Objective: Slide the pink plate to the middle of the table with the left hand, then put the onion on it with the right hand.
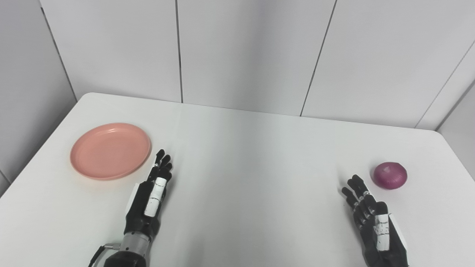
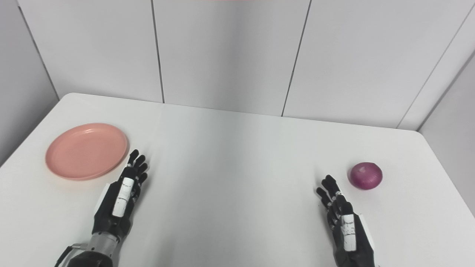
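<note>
A: Okay, quick pass. Pink plate (image 1: 110,151) flat on white table (image 1: 245,178), far left side, close to left edge, well apart from table middle

B: Noted. Left hand (image 1: 152,193) just right of plate, near its lower right rim, not touching. Fingers (image 1: 162,160) stretched out straight, pointing toward back wall, holding nothing. Resting on or just over the tabletop, cannot tell which

A: Onion (image 2: 366,175), purple-red, round, sitting on table at far right, near right edge. Right hand (image 2: 347,226) down and left of onion, apart from it. Fingers extended and slightly spread, empty

B: Anything in the way between plate and middle?

A: Only the left hand itself, beside the plate on the side facing the middle. Past that, bare white surface all across the centre. Same for onion side: nothing between onion and middle except the right hand a bit lower

B: Edges?

A: Rounded back corners visible both sides. Back edge runs against grey panelled wall (image 1: 252,55) with dark vertical seams. Plate rim near left table edge but fully on the surface. Onion with some margin to right edge. Front edge out of view, both forearms entering from the bottom

B: Wide open room in the centre strip, front to back
</note>
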Action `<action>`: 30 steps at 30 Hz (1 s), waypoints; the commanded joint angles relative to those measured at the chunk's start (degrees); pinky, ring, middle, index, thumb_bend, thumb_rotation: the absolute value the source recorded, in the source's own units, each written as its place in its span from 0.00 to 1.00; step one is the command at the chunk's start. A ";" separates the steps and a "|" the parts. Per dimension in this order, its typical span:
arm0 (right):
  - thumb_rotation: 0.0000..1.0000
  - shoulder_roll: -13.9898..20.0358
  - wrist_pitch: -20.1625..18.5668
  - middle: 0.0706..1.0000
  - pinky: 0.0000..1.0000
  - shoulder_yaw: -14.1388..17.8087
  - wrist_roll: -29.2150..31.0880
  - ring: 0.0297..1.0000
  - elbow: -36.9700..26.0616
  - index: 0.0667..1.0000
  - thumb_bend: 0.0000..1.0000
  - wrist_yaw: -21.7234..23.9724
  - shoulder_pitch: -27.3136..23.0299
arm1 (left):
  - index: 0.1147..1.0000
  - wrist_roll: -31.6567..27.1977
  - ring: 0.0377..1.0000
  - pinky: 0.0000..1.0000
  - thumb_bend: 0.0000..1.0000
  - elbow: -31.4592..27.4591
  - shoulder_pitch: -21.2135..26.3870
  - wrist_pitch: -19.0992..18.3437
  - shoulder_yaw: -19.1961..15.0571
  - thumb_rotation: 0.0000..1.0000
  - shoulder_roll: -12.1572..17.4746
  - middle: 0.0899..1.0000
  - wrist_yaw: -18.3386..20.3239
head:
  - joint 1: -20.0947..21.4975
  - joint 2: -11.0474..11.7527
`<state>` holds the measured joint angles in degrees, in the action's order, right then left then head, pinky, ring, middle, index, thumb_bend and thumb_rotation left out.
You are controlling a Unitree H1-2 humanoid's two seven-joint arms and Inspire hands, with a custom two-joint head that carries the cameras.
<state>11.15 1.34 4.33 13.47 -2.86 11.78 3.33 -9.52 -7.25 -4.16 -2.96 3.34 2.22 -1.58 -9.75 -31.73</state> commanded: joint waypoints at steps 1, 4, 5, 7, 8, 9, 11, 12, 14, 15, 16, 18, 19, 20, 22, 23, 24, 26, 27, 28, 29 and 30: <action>0.99 0.55 2.49 0.96 1.00 0.64 0.13 0.95 5.33 0.97 0.90 0.88 3.12 | 1.00 0.39 1.00 1.00 0.87 0.87 -3.59 -0.51 0.81 0.86 -3.68 1.00 -0.12 | -0.02 -0.06; 1.00 0.88 2.86 0.97 1.00 0.81 0.37 0.95 6.04 0.98 0.90 1.31 3.09 | 1.00 0.70 1.00 1.00 0.86 1.46 -3.57 0.02 1.30 0.86 -4.10 1.00 -0.69 | -2.05 1.02; 1.00 1.00 3.19 0.97 1.00 0.92 0.48 0.96 6.60 0.98 0.90 1.49 2.97 | 1.00 0.77 1.00 1.00 0.85 1.84 -3.50 0.22 1.35 0.85 -4.40 1.00 -0.91 | -2.56 1.37; 1.00 1.16 3.53 0.97 1.00 1.17 0.68 0.96 7.58 0.99 0.90 1.69 2.77 | 1.00 1.15 1.00 1.00 0.84 2.58 -3.33 0.56 1.44 0.85 -4.94 1.00 -1.10 | -3.62 2.11; 1.00 1.21 3.70 0.98 1.00 1.29 0.85 0.96 8.02 0.98 0.90 1.81 2.67 | 1.00 1.42 1.00 1.00 0.83 2.96 -3.24 0.81 1.51 0.85 -5.14 1.00 -1.13 | -4.14 2.49; 1.00 1.29 3.94 0.98 1.00 1.42 0.99 0.96 8.69 0.98 0.89 1.95 2.47 | 1.00 1.74 1.00 1.00 0.82 3.51 -3.09 1.17 1.63 0.86 -5.33 1.00 -1.18 | -5.08 3.25; 1.00 1.39 4.26 0.97 1.00 1.69 1.34 0.96 9.95 0.98 0.89 2.24 2.08 | 1.00 2.37 1.00 1.00 0.82 4.40 -2.87 1.57 1.81 0.86 -5.67 1.00 -1.34 | -5.88 4.10; 0.99 1.42 4.41 0.97 1.00 1.80 1.44 0.96 10.45 0.98 0.90 2.37 1.91 | 1.00 2.60 1.00 1.00 0.82 4.71 -2.78 1.68 1.82 0.86 -5.83 1.00 -1.36 | -5.88 4.10; 0.99 1.59 4.17 0.97 1.00 1.99 1.61 0.97 11.35 0.98 0.91 2.72 1.63 | 1.00 3.16 1.00 1.00 0.82 5.43 -2.59 1.82 1.86 0.86 -6.26 1.00 -1.58 | -6.73 5.06; 1.00 1.67 4.29 0.98 1.00 2.11 1.85 0.97 11.90 0.99 0.91 3.05 1.46 | 1.00 3.34 1.00 1.00 0.82 5.91 -2.47 2.08 1.87 0.85 -6.47 1.00 -1.63 | -7.42 5.79; 1.00 1.74 4.40 0.98 1.00 2.27 2.20 0.98 12.51 1.00 0.90 3.47 1.27 | 1.00 3.56 1.00 1.00 0.82 6.42 -2.33 2.36 1.86 0.85 -6.68 1.00 -1.72 | -7.76 6.10; 1.00 1.74 4.72 0.99 1.00 2.60 2.69 0.99 13.60 1.00 0.88 4.00 0.89 | 1.00 4.05 1.00 1.00 0.83 7.45 -2.05 3.03 1.72 0.84 -7.04 1.00 -1.79 | -8.61 6.85; 1.00 1.76 4.77 0.99 1.00 2.76 2.93 0.99 14.05 1.00 0.88 4.36 0.73 | 1.00 4.26 1.00 1.00 0.83 7.93 -1.94 3.38 1.62 0.84 -7.21 1.00 -1.79 | -8.73 6.95; 1.00 1.82 4.92 1.00 1.00 2.91 3.05 1.00 14.64 1.00 0.86 4.73 0.52 | 1.00 4.44 1.00 1.00 0.83 8.43 -1.81 3.71 1.55 0.84 -7.41 1.00 -1.78 | -9.62 7.47; 1.00 1.94 5.12 1.00 1.00 3.16 3.17 1.00 15.56 1.00 0.84 5.23 0.25 | 1.00 4.82 1.00 1.00 0.82 9.17 -1.63 4.19 1.35 0.84 -7.83 1.00 -1.74 | -10.34 7.84; 1.00 1.98 5.27 1.00 1.00 3.26 3.18 1.00 15.93 1.00 0.83 5.41 0.14 | 1.00 5.01 1.00 1.00 0.82 9.46 -1.55 4.38 1.25 0.85 -8.02 1.00 -1.70 | -10.61 7.99; 1.00 2.00 5.29 1.00 1.00 3.47 3.49 1.00 16.34 1.00 0.82 5.72 0.04 | 1.00 5.34 1.00 1.00 0.82 9.88 -1.49 4.74 1.22 0.85 -8.19 1.00 -1.73 | -11.30 8.44; 1.00 1.90 5.15 1.00 1.00 3.80 3.56 1.00 16.69 1.00 0.87 5.56 -0.03 | 1.00 5.81 1.00 1.00 0.78 10.48 -1.41 5.28 1.15 0.87 -8.43 1.00 -1.73 | -11.58 8.70; 1.00 1.80 5.02 1.00 1.00 3.96 3.37 1.00 16.71 1.00 0.88 5.29 -0.01 | 1.00 5.99 1.00 1.00 0.78 10.68 -1.39 5.46 1.08 0.87 -8.53 1.00 -1.70 | -11.74 8.79; 1.00 1.43 4.27 1.00 1.00 4.21 3.10 1.00 15.80 1.00 0.87 4.43 0.31 | 1.00 6.19 1.00 1.00 0.78 10.80 -1.33 5.59 1.01 0.87 -8.63 1.00 -1.65 | -11.95 8.81; 1.00 1.18 3.76 1.00 1.00 4.35 2.85 1.00 15.09 1.00 0.84 3.86 0.58 | 1.00 6.33 1.00 1.00 0.78 10.85 -1.28 5.64 0.94 0.87 -8.71 1.00 -1.58 | -11.95 8.81; 1.00 1.03 3.45 1.00 1.00 4.44 2.71 1.00 14.63 1.00 0.81 3.57 0.76 | 1.00 6.43 1.00 1.00 0.78 10.88 -1.25 5.68 0.87 0.87 -8.78 1.00 -1.50 | -11.95 8.81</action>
<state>14.73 3.93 9.27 16.31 6.15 16.11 -1.28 -3.35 -1.45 -2.49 2.33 4.42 -6.37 -2.90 -21.62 -22.85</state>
